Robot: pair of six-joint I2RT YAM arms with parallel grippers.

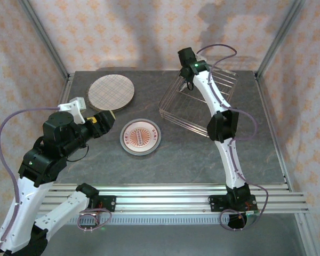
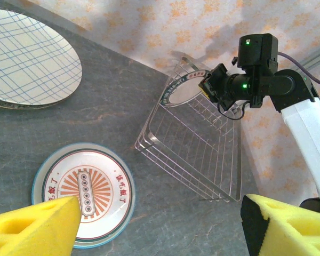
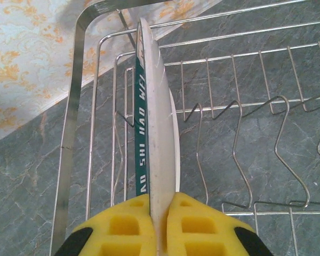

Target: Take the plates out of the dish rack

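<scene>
Across the whole floor of the cell runs a dark grey, stone-patterned surface [image 1: 192, 154], with patterned wallpaper rising behind it.

Toward the far right of that surface sits the dish rack [image 1: 173, 106], a square basket of thin shiny wire with zigzag divider prongs [image 3: 245, 106]. The left wrist camera looks across at it from the side [image 2: 192, 144].

Well apart from the rack, at the far left, the plaid plate [image 1: 111, 92] lies flat, beige with thin crossing lines [image 2: 26, 58]. Nearer the arms, just in front of it and apart from it, lies the slightly smaller sunburst plate [image 1: 141, 136], flat, white with a red rayed centre and a grey-blue rim [image 2: 82, 194].

A third plate [image 3: 157, 117] stands on edge between the prongs near the rack's far left corner [image 2: 176, 90]. It is white with a dark green band of white lettering.

The right jaws reach down into the rack and are pressed onto this plate's rim, one of their yellow pads [image 3: 122, 226] against each face.

The left jaws hang spread wide above the surface, just left of the sunburst plate, with their yellow pads [image 2: 34, 226] well apart from each other.
</scene>
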